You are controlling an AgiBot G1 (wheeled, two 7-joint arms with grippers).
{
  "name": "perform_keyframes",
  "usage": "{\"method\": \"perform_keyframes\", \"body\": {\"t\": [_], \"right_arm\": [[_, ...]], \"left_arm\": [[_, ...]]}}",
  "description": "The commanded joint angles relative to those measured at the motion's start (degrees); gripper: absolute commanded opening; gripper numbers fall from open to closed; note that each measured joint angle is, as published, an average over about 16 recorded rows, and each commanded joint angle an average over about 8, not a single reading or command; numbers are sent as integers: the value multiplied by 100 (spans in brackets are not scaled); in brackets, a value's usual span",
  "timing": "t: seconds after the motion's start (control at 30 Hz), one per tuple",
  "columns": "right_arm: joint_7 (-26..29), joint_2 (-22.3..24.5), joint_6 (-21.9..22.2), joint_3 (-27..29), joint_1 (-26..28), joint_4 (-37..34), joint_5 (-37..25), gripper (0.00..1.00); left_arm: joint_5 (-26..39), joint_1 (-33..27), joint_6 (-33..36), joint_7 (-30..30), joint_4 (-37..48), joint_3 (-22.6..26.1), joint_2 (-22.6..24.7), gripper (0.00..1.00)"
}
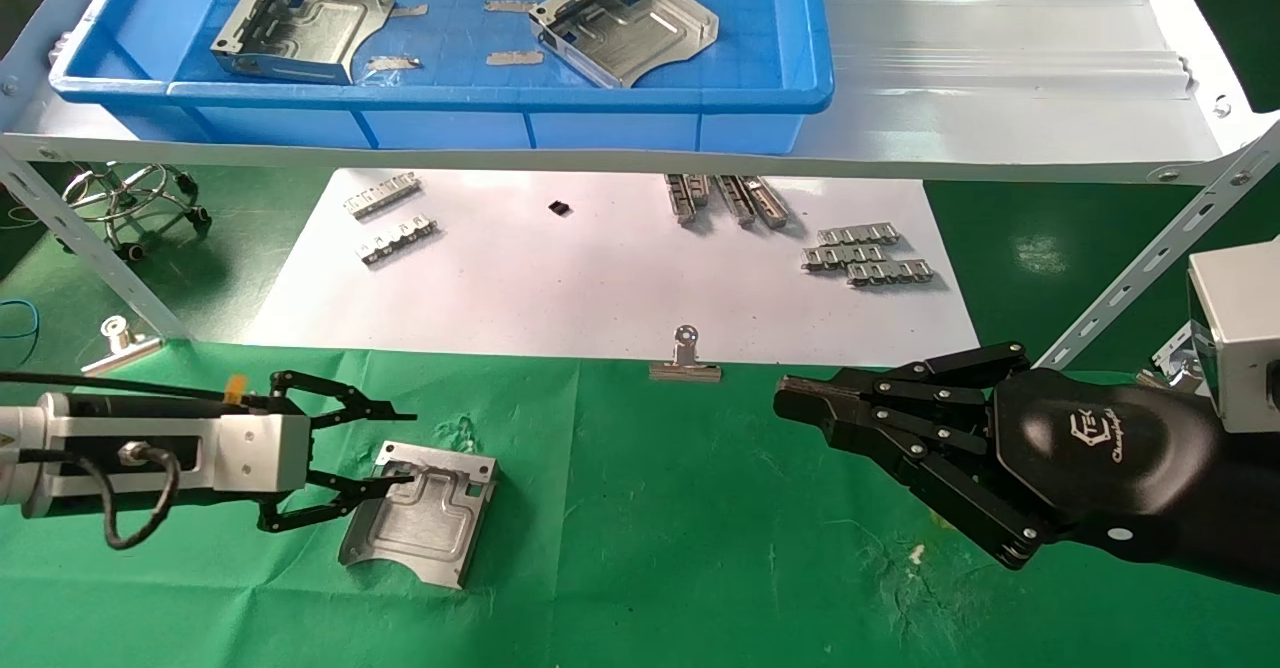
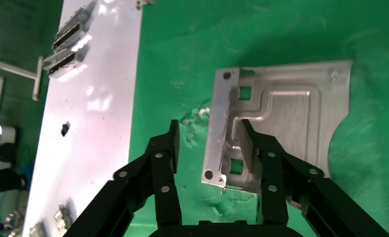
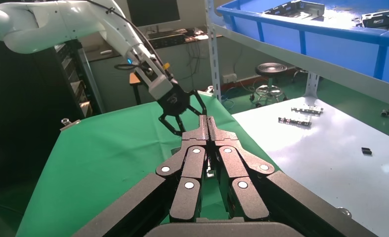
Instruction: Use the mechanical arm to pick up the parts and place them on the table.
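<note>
A silver part (image 1: 425, 518) lies flat on the green cloth table (image 1: 700, 548) at the front left. My left gripper (image 1: 410, 448) is open and low at the part's far end. In the left wrist view (image 2: 208, 133) its jaws straddle the part's (image 2: 286, 113) upturned side wall, one finger over the plate and the other over bare cloth (image 2: 182, 49). Two more parts (image 1: 300, 23) (image 1: 625, 23) lie in the blue bin (image 1: 790, 98) on the shelf. My right gripper (image 1: 785, 398) is shut and empty above the cloth at the right; it also shows in the right wrist view (image 3: 207, 118).
A pale grey metal shelf (image 1: 1000, 138) with slanted legs overhangs the back. Under it lies a white paper sheet (image 1: 560, 288) with toothed strips (image 1: 865, 253) (image 1: 390, 213). One binder clip (image 1: 685, 358) sits at the sheet's front edge, another (image 1: 120, 343) at the left.
</note>
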Motion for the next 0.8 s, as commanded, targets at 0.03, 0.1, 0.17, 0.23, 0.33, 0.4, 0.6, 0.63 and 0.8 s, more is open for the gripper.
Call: {"method": "perform_keyframes", "body": {"t": [0.03,0.1,0.17,0.23,0.33,0.4,0.6,0.63,0.8], "right_arm": [[0,0,0,0,0,0,0,0],[0,0,0,0,0,0,0,1],[0,0,0,0,0,0,0,21],[0,0,0,0,0,0,0,46],[0,0,0,0,0,0,0,84],[0,0,0,0,0,0,0,100],[0,0,0,0,0,0,0,100],[0,0,0,0,0,0,0,100],[0,0,0,0,0,0,0,100]], "left_arm": [[-67,-40,99,-214,-55,-12,-57,100],[-152,-61,197,-482,-165,-24,-111,100],[-240,-53,267,-687,-246,-49,-147,100],[-323,-20,311,-827,-307,-82,-171,100],[-448,67,320,-940,-356,-161,-176,100],[-556,132,346,-1030,-413,-224,-189,100],[-883,328,423,-1301,-588,-414,-230,100],[-938,361,436,-1346,-617,-446,-237,100],[-1210,524,500,-1572,-763,-604,-271,100]]}}
